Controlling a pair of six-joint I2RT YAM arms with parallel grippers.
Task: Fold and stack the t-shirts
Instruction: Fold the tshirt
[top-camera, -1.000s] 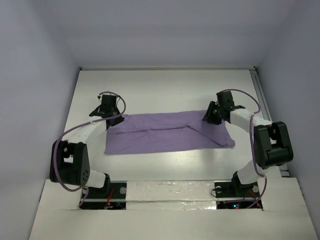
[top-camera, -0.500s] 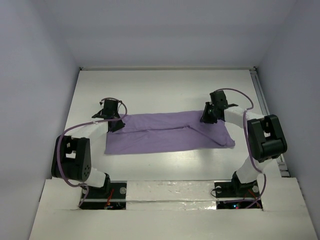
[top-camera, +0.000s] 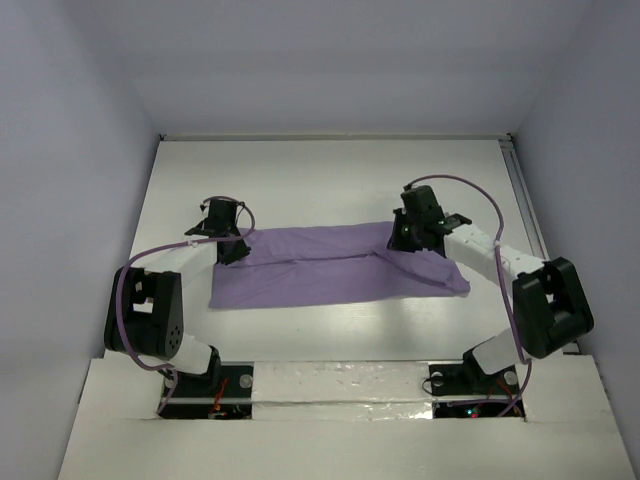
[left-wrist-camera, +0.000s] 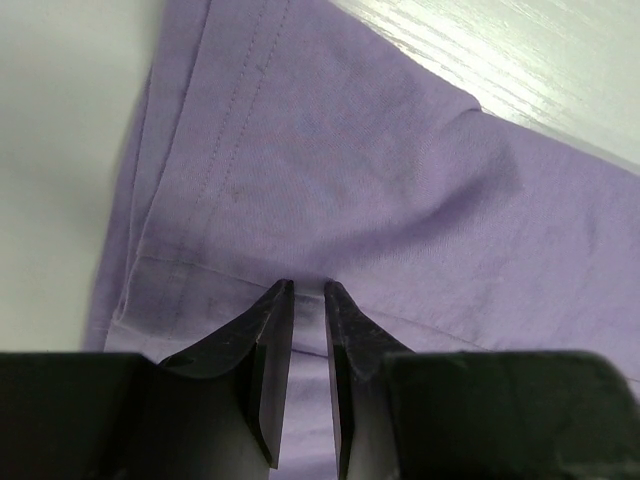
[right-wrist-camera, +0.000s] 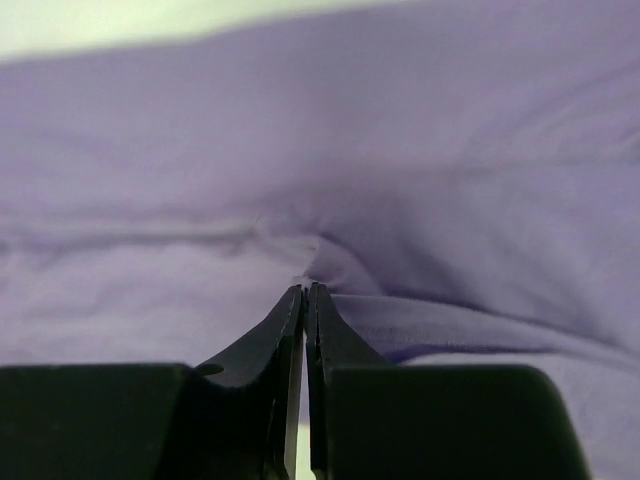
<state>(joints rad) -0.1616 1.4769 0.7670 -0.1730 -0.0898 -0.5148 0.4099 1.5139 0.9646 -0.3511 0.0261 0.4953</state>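
Observation:
The lavender t-shirt lies folded into a long band across the middle of the white table. My left gripper is at the shirt's far-left corner. In the left wrist view its tips are down close to the cloth, jaws slightly open with no fabric held between them. My right gripper is at the far-right part of the shirt. In the right wrist view it is shut on a pinch of cloth, which puckers at the tips.
White walls close the table at the back and both sides. A metal rail runs along the right edge. The arm bases stand at the near edge.
My right gripper has moved left along the shirt's far edge, dragging the cloth with it. My left gripper came down onto the far-left corner and then stayed there.

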